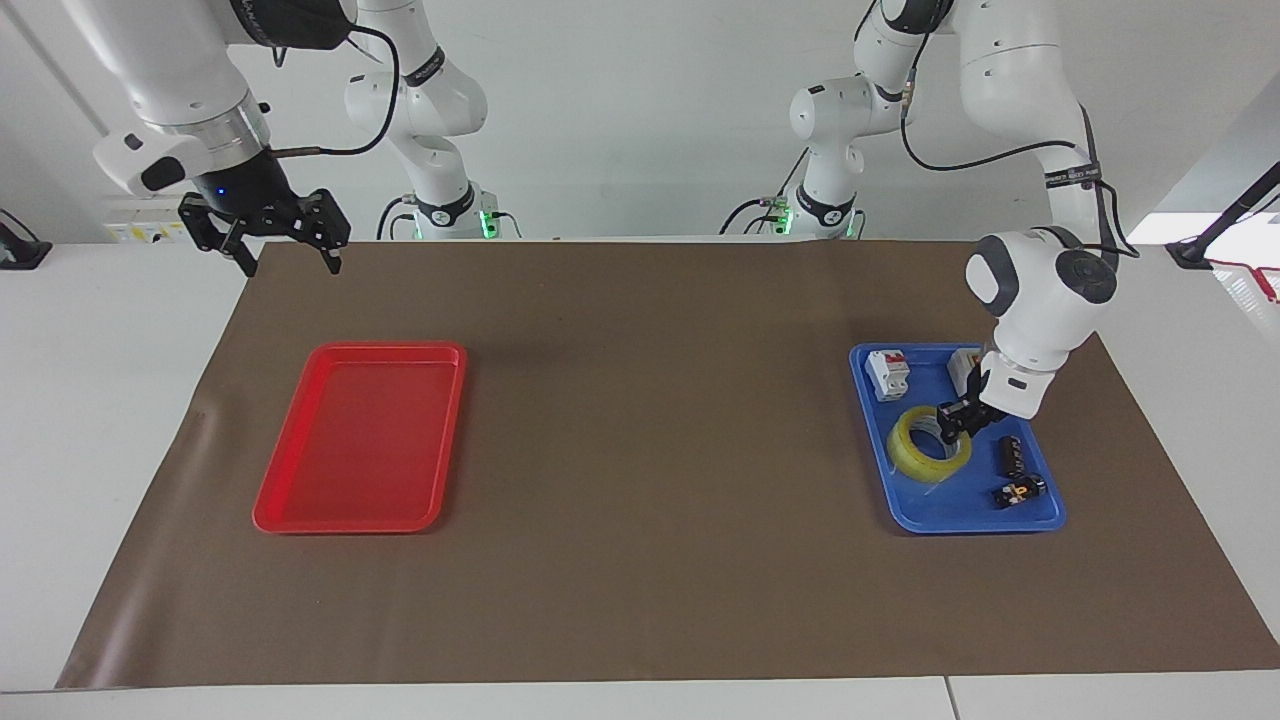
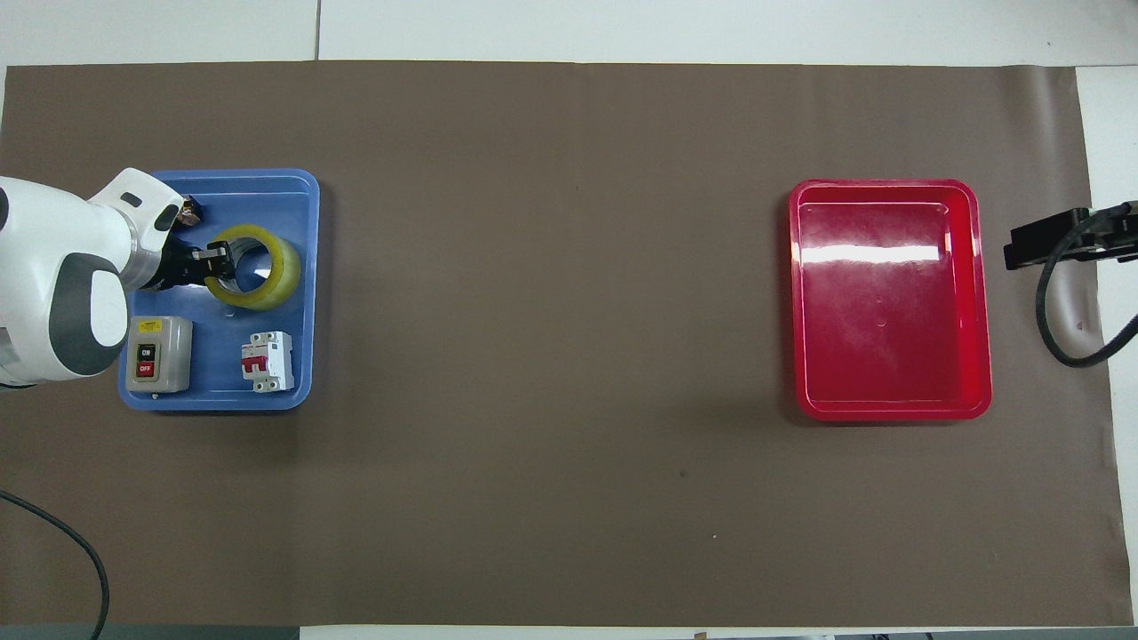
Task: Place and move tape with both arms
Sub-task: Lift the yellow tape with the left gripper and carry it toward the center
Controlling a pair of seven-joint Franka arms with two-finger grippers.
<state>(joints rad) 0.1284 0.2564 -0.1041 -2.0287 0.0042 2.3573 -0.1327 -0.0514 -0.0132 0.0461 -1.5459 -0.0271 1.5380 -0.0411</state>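
The left gripper's (image 1: 955,422) fingers pinch the wall of the tape (image 1: 926,448), one finger inside the ring and one outside, a hold fit for lifting the roll. The tape lies in the blue tray (image 1: 1040,516) at the left arm's end. That arm leans down steeply over the tray. The right gripper (image 1: 288,256), fingers spread, waits above the mat's (image 1: 640,560) corner near the red tray (image 1: 300,520).
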